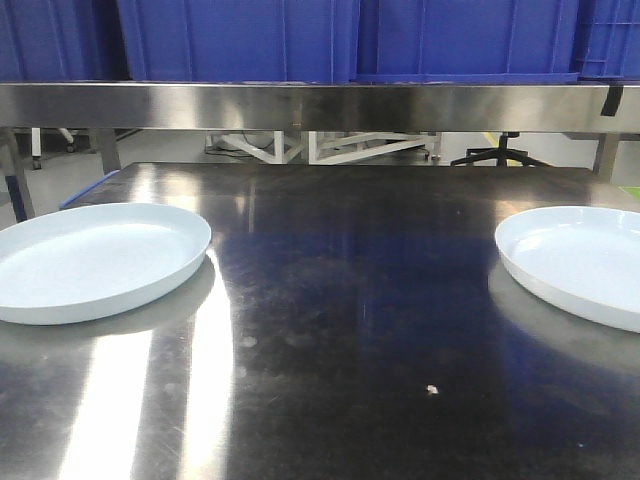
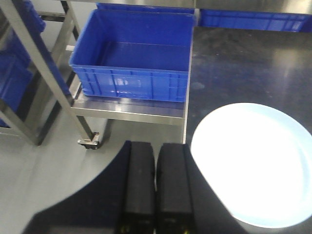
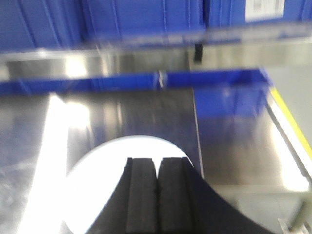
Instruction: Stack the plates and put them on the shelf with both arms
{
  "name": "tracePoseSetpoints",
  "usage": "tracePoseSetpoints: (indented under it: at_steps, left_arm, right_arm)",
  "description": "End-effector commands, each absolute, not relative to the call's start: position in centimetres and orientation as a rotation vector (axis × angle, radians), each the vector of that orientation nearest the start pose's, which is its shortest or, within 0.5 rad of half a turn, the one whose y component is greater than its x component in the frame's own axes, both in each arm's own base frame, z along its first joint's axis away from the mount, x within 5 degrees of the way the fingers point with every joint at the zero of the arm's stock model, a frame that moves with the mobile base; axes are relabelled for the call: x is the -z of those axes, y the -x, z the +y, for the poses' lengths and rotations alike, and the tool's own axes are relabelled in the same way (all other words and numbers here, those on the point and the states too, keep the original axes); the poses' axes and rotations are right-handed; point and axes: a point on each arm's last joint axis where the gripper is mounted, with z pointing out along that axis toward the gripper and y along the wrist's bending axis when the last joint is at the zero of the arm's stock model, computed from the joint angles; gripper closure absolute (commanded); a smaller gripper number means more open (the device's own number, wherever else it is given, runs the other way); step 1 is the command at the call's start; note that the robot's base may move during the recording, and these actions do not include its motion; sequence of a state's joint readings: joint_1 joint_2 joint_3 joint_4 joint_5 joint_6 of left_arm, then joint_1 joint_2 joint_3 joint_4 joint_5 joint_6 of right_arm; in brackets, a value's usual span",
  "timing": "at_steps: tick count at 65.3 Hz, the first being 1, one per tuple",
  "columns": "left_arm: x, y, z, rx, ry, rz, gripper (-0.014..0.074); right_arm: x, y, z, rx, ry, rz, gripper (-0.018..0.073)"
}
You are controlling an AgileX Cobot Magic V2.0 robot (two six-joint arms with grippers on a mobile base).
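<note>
You see left plate: pale blue, glossy, flat, rim up | right plate: identical, well apart, unstacked | steel shelf rail behind both

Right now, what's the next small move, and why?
Probably open the right gripper: its jaws are shut over the right plate, and the left plate lies apart on the table, unstacked, so a plate must be gripped first.
</note>
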State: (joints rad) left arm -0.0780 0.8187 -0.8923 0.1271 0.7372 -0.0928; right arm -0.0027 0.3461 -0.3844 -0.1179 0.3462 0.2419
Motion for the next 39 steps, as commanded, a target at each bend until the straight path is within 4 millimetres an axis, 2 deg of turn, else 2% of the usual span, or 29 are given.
tracePoseSetpoints:
  at_steps: [1,8,14,26,39]
  left_arm:
    - [-38.5,-15.7,-0.9,-0.02,-0.057,2.039,0.0514]
    - [-38.6,-15.7,-1.0,-0.008,-0.066,2.029,0.0514]
    - [-38.7,-15.8,-1.1,-0.004,-0.066,2.014,0.0514]
    - [-38.7,-15.8,-1.1,-0.005,-0.067,2.01,0.0514]
    - [-38.8,-15.8,-1.3,0.044,-0.049,2.006,0.0514]
  right_arm:
    - [-31.2,-10.9,-0.5,-0.021,-0.131,1.821,0.0511]
    - [-31.6,-13.6,-0.5,-0.021,-0.129,1.875,0.0511]
    - [-31.8,-15.2,-0.4,-0.039,-0.12,1.84,0.0511]
    - [-32.5,-15.8,-0.2,-0.057,-0.102,1.739,0.0511]
    - [-31.1,-16.2,-0.4,-0.041,-0.124,1.875,0.05]
